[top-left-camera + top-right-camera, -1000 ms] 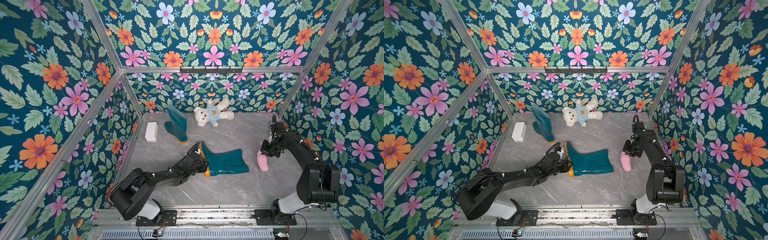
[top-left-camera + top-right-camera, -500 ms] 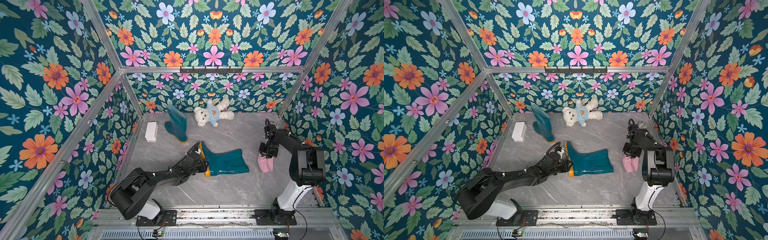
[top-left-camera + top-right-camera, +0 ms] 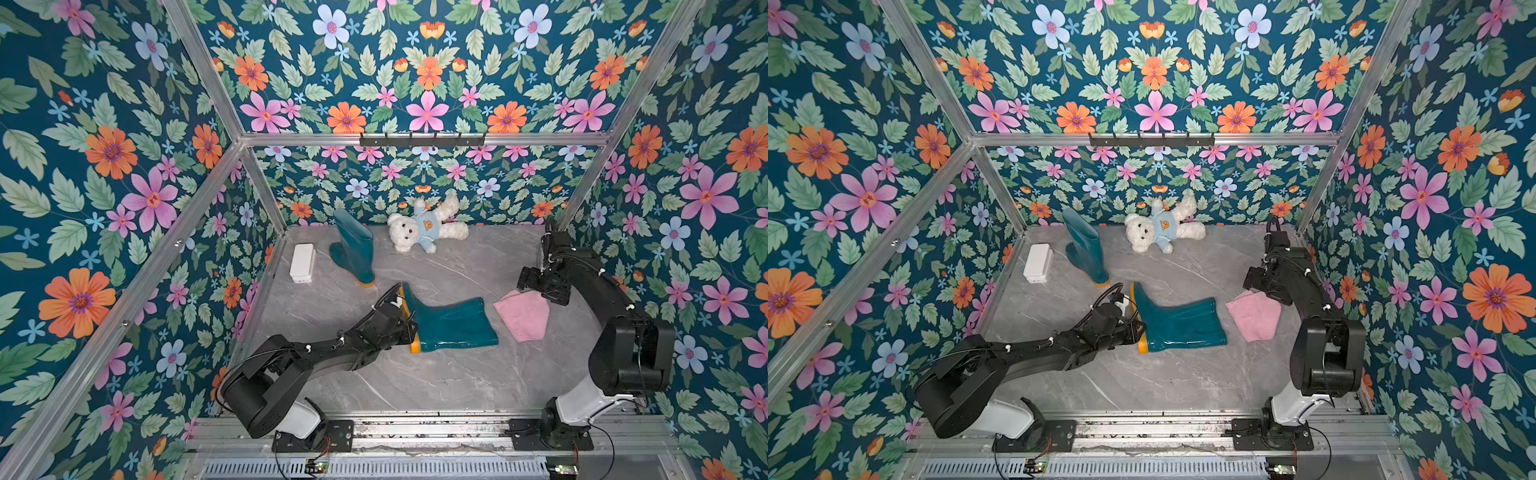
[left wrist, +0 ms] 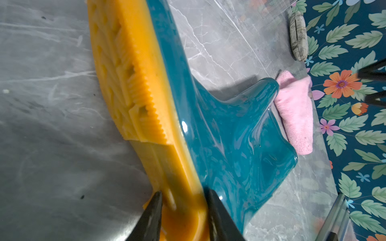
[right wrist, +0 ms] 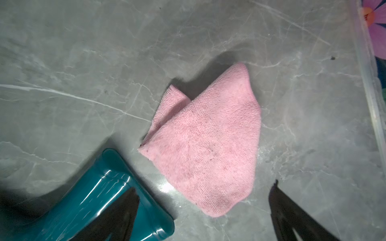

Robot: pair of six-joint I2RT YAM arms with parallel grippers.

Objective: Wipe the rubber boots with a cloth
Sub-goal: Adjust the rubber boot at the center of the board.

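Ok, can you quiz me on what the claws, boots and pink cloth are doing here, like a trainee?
1. True or false: the right claw holds the pink cloth.
2. What does the left claw grip on the lying boot? A) shaft opening B) yellow sole C) nothing
3. How many boots lie on their side?
Key: 1 false, it is open and the cloth lies loose on the table. 2 B. 3 one; the other boot stands.
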